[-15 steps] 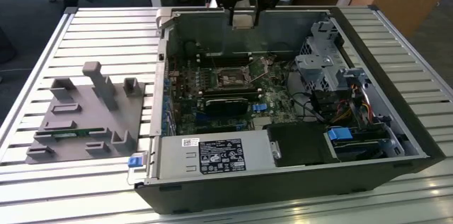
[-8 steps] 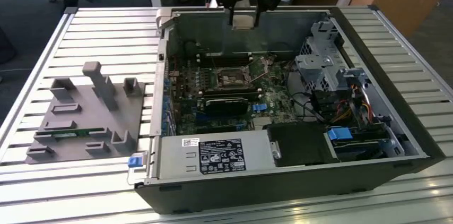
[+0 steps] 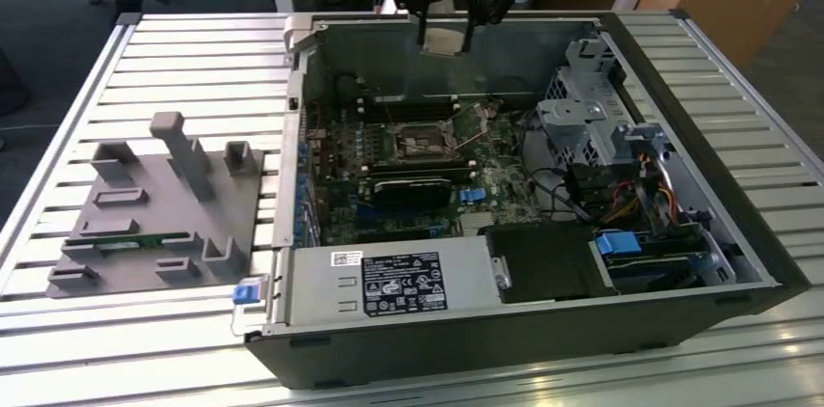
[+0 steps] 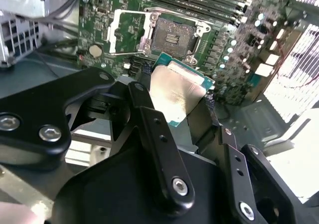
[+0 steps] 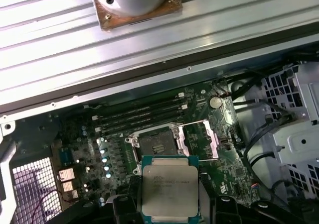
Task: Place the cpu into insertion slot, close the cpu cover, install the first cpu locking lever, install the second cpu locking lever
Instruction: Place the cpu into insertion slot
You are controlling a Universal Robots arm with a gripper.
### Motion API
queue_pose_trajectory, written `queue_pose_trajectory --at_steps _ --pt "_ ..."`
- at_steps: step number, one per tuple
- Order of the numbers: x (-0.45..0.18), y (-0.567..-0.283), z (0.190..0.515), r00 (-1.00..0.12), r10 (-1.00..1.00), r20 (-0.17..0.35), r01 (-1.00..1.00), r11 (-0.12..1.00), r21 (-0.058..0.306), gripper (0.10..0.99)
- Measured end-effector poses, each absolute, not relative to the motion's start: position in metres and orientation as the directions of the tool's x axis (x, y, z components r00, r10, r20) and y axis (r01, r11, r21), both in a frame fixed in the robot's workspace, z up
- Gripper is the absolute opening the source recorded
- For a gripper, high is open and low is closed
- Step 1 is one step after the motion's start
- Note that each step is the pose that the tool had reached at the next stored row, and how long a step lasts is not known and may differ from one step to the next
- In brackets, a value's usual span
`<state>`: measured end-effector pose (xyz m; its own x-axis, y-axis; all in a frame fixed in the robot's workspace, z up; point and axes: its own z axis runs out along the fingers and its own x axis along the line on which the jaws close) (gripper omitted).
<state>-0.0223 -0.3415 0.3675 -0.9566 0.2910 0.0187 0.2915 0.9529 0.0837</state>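
My gripper (image 3: 445, 39) hangs over the far wall of the open computer case (image 3: 759, 262), shut on the cpu (image 3: 446, 40). In both wrist views the cpu (image 5: 169, 189) (image 4: 177, 92) shows its dull silver top, clamped at two opposite edges between the black fingers (image 4: 149, 119). Below it on the green motherboard (image 5: 224, 184) lies the insertion slot (image 5: 154, 145) (image 4: 172, 37) (image 3: 423, 144), dark-centred and bare. The cpu cover (image 5: 202, 139) (image 4: 127, 32) is swung open beside the slot. A thin lever wire (image 4: 127, 53) runs along the cover's edge.
Long memory slots (image 5: 142, 115) lie beside the socket. A drive cage (image 3: 586, 127) with cables stands at the exterior view's right, and a power supply (image 3: 386, 282) is at the near end. A grey fixture block (image 3: 154, 214) rests on the slatted table (image 3: 193, 50).
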Motion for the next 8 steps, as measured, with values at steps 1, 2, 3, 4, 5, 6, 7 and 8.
queue_pose_trajectory --at_steps 1,2,3,4,5,6,7,8 --pt "-0.0223 -0.3415 0.3673 -0.951 0.308 0.019 0.309 0.948 0.084 0.541" --pt "-0.0223 -0.3415 0.3671 -0.945 0.325 0.019 0.326 0.942 0.084 0.541" --pt "-0.0223 -0.3415 0.3668 -0.94 0.342 0.019 0.342 0.936 0.084 0.541" --pt "-0.0222 -0.3415 0.3666 -0.934 0.356 0.019 0.356 0.931 0.084 0.541" --pt "-0.0222 -0.3415 0.3664 -0.93 0.366 0.019 0.367 0.927 0.084 0.541" --pt "-0.0222 -0.3415 0.3661 -0.927 0.374 0.019 0.374 0.924 0.084 0.541" --pt "-0.0223 -0.3415 0.3658 -0.925 0.38 0.019 0.38 0.921 0.084 0.541" --pt "-0.0223 -0.3415 0.3655 -0.922 0.386 0.019 0.386 0.919 0.084 0.541"
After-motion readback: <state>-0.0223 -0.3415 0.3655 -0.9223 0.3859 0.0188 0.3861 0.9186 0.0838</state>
